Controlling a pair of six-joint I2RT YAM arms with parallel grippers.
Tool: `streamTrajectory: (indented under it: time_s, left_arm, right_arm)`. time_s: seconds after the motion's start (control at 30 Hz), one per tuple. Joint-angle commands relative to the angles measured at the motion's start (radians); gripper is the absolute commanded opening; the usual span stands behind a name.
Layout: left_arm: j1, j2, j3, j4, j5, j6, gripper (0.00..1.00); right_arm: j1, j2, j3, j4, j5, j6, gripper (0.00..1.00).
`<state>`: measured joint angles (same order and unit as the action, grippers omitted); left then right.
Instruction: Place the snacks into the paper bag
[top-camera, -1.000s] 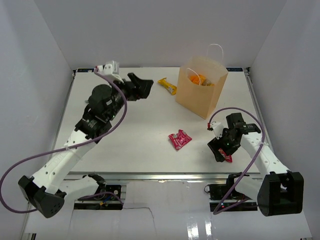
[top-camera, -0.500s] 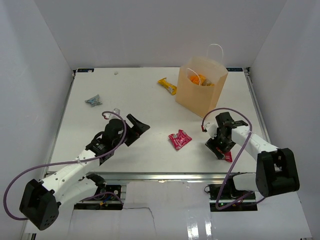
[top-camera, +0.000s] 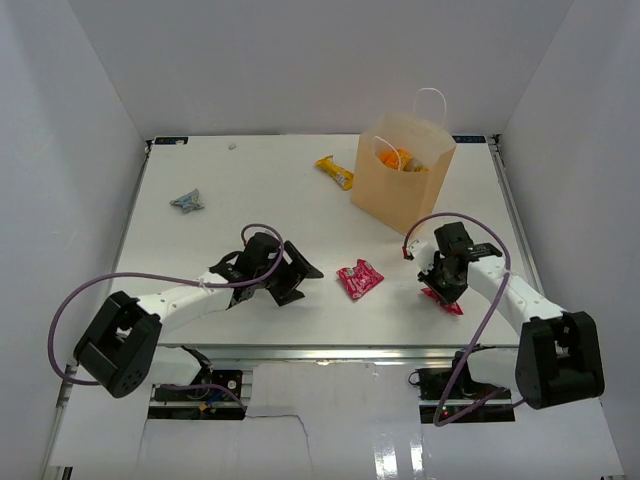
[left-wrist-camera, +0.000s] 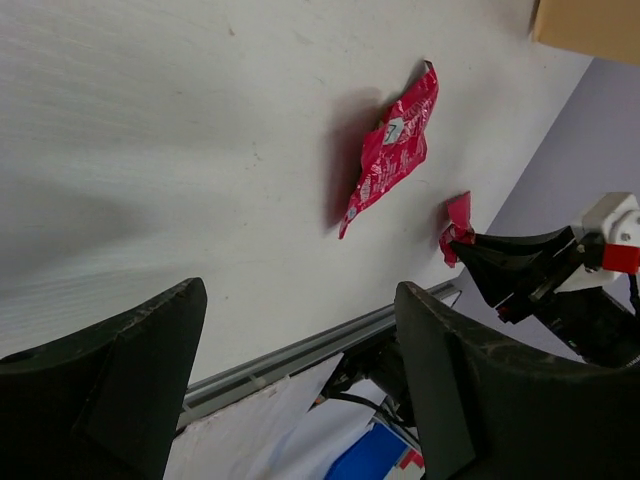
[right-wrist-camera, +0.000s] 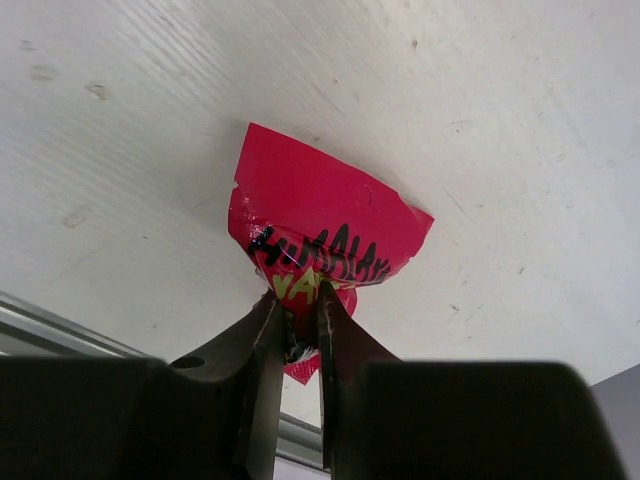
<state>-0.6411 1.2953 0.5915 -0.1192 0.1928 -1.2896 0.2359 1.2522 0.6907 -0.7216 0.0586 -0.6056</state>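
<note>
- As seen from the top external camera, the paper bag (top-camera: 403, 195) stands upright at the far right of the table (top-camera: 250, 190), with orange packets (top-camera: 390, 157) showing in its open mouth.
- A yellow bar (top-camera: 335, 172) lies just left of the bag. A grey-blue packet (top-camera: 187, 201) lies well apart at the far left. A red-pink packet (top-camera: 360, 278) lies mid-table between the two arms.
- The right gripper (top-camera: 437, 292) sits low at the near right, with a red packet (top-camera: 447, 303) at its tip.
- The left gripper (top-camera: 300, 284) sits low near the red-pink packet, not touching it.
- Left wrist view: fingers (left-wrist-camera: 130, 370) are spread wide with nothing between them. The red-pink packet lies flat ahead, and beyond it the red packet hangs from the right gripper.
- Right wrist view: fingers (right-wrist-camera: 262, 340) are clamped on the crumpled red packet's near edge. Whether its far edge touches the table cannot be told.
</note>
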Motion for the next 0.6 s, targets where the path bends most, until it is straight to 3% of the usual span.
streamTrajectory:
  time_s: [0.0,0.17,0.27,0.4,0.57]
  left_arm:
    - [-0.023,0.036,0.073,0.030,0.062,0.035,0.85]
    - [-0.054,0.134,0.132,0.029,0.080,0.137,0.83]
    - [-0.077,0.197,0.177,0.029,0.089,0.179,0.84]
    - [-0.114,0.289,0.264,0.020,0.091,0.223,0.83]
    - [-0.135,0.396,0.318,0.013,0.066,0.263,0.80]
  right_arm:
    - [0.002,-0.101,0.056,-0.031,-0.143,-0.074,0.12]
    - [-0.004,-0.295,0.208,-0.064,-0.432,-0.268,0.08]
    - [-0.004,-0.329,0.329,-0.047,-0.525,-0.270,0.08]
    - [-0.004,-0.274,0.557,0.057,-0.534,-0.093,0.08]
    - [-0.009,-0.094,0.933,0.148,-0.447,0.166,0.08]
